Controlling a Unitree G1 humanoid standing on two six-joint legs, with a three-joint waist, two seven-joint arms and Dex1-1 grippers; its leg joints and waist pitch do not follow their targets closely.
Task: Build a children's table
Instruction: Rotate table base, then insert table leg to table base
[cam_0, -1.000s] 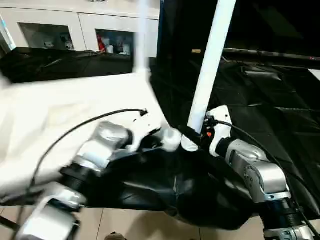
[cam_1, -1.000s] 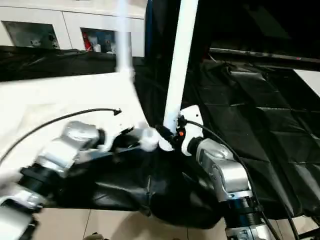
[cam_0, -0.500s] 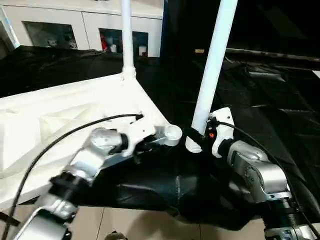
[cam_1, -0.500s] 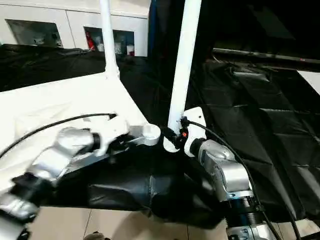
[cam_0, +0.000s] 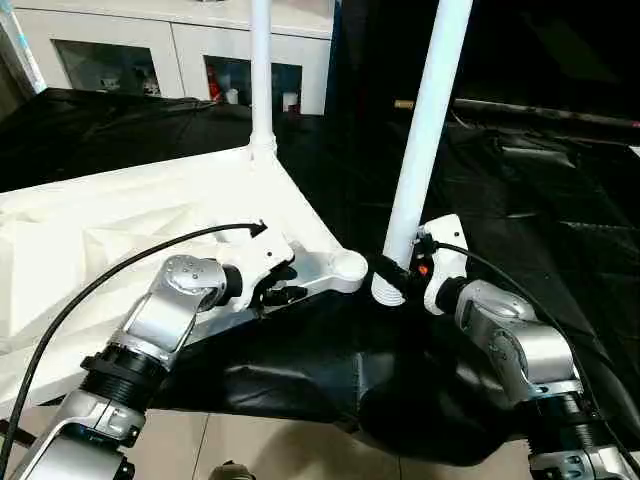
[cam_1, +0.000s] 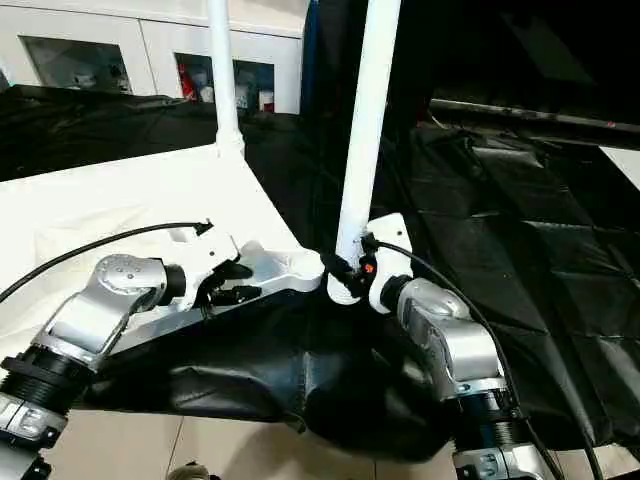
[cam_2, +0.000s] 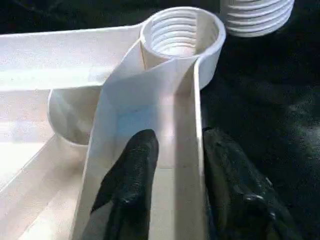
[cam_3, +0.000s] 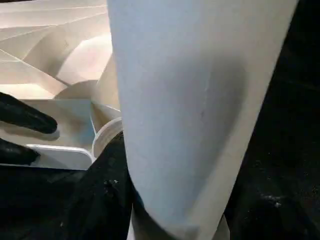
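Note:
The children's table's white tabletop (cam_0: 120, 230) lies upside down, ribs up, on black sheeting. One white leg (cam_0: 261, 70) stands upright in its far corner. My left gripper (cam_0: 282, 286) is open astride the near rim just behind the empty threaded corner socket (cam_2: 181, 31). One finger (cam_2: 131, 175) is inside the rim wall with a gap to it, and the other is outside. My right gripper (cam_0: 390, 272) is shut on a second leg (cam_0: 425, 130). That leg is upright, its threaded end (cam_0: 387, 292) just beside the socket (cam_0: 348, 268).
A white cabinet with glass doors (cam_0: 130, 50) stands at the back left. Black sheeting (cam_0: 520, 200) covers the surface to the right and front, sagging over its near edge. Tiled floor (cam_0: 260, 450) shows below. A black cable (cam_0: 120, 270) loops over my left arm.
My left gripper's fingers have spread apart on the tabletop's rim. The blurred view has steadied and shifted a little. The right gripper holds the leg as before.

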